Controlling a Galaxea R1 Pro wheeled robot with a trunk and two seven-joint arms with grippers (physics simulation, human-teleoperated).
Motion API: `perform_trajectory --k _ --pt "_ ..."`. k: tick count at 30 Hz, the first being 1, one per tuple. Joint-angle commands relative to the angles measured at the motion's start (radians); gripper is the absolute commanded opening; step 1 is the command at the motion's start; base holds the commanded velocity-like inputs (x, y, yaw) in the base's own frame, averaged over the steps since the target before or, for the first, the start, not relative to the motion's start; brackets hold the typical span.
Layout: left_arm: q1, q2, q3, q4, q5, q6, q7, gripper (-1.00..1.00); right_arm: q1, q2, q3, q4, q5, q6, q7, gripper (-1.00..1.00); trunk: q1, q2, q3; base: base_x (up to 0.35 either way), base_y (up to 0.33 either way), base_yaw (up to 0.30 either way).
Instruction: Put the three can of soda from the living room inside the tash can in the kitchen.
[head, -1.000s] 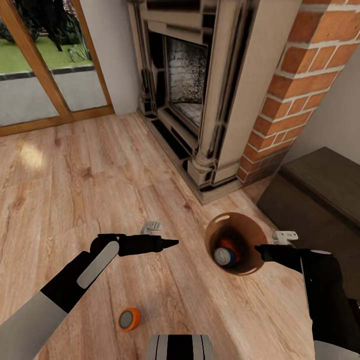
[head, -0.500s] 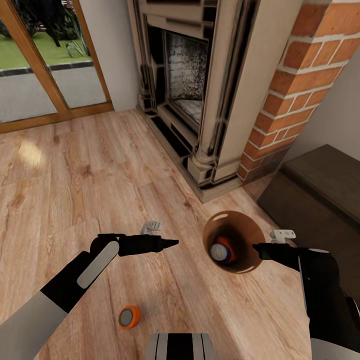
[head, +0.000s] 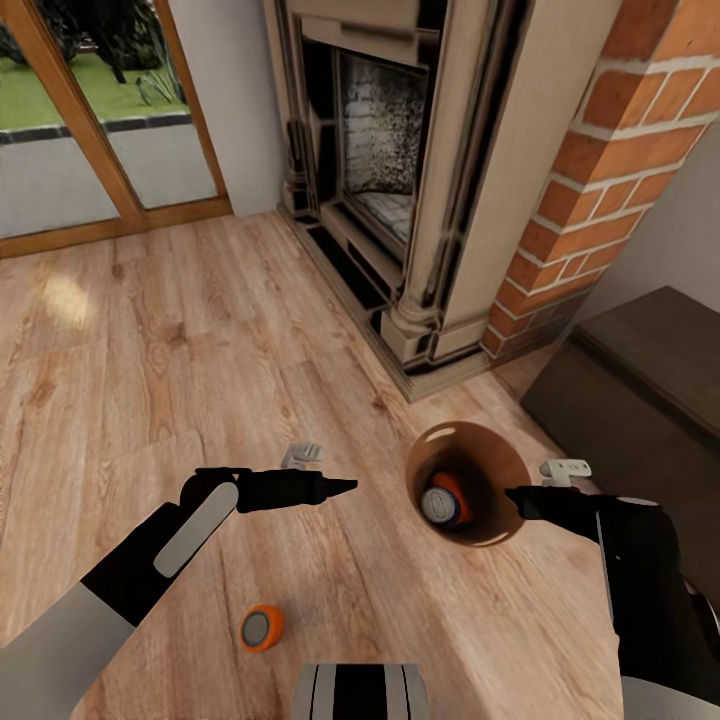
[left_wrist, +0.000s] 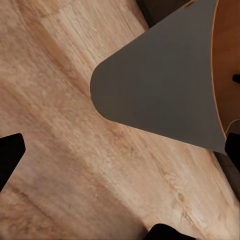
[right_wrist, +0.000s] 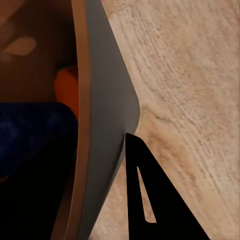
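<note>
The tash can (head: 478, 448), grey outside and copper-brown inside, sits just above the wood floor in the head view. My right gripper (head: 516, 496) is shut on its near rim. Inside lie a dark blue can of soda (head: 438, 507) and an orange one (head: 459, 489). A third can of soda (head: 262, 628), orange, lies loose on the floor below my left arm. My left gripper (head: 344, 487) hovers left of the bin, open and empty. The left wrist view shows the bin's grey side (left_wrist: 165, 85). The right wrist view shows its wall (right_wrist: 107, 100) with one finger (right_wrist: 150, 200) against the outside.
A stone-framed fireplace (head: 400, 180) with a red-brick column (head: 600, 170) stands straight ahead. A long dark bench (head: 640, 380) fills the right side. Wood-framed glass doors (head: 80, 130) are at the far left. Open wood floor (head: 150, 350) stretches left. My base (head: 360, 695) shows at the bottom edge.
The whole picture has shifted slightly, so the camera moved. The bin stays at my right gripper with both cans inside. Neither arm changed pose.
</note>
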Motion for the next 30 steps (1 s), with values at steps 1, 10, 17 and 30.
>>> perform_trajectory --k 1,10,17,30 --pt "0.0 0.0 0.0 0.0 0.0 0.0 0.0 1.0 0.0 0.0 0.001 0.0 -0.02 0.006 0.001 -1.0 0.0 0.0 -0.001 0.0 0.0 0.07" --pt "0.0 0.0 0.0 0.0 0.0 0.0 0.0 1.0 -0.001 0.0 0.001 0.0 -0.02 0.005 0.002 -1.0 0.0 0.0 -0.011 0.0 0.0 0.074" --pt "0.0 0.0 0.0 0.0 0.0 0.0 0.0 1.0 -0.005 0.0 0.001 0.0 -0.02 0.004 0.001 -1.0 0.0 0.0 -0.018 0.0 0.0 0.077" --pt "0.0 0.0 0.0 -0.001 0.0 0.0 0.0 1.0 -0.005 -0.001 -0.001 0.0 -0.02 0.001 0.002 -1.0 0.0 0.0 -0.03 0.0 0.0 -0.016"
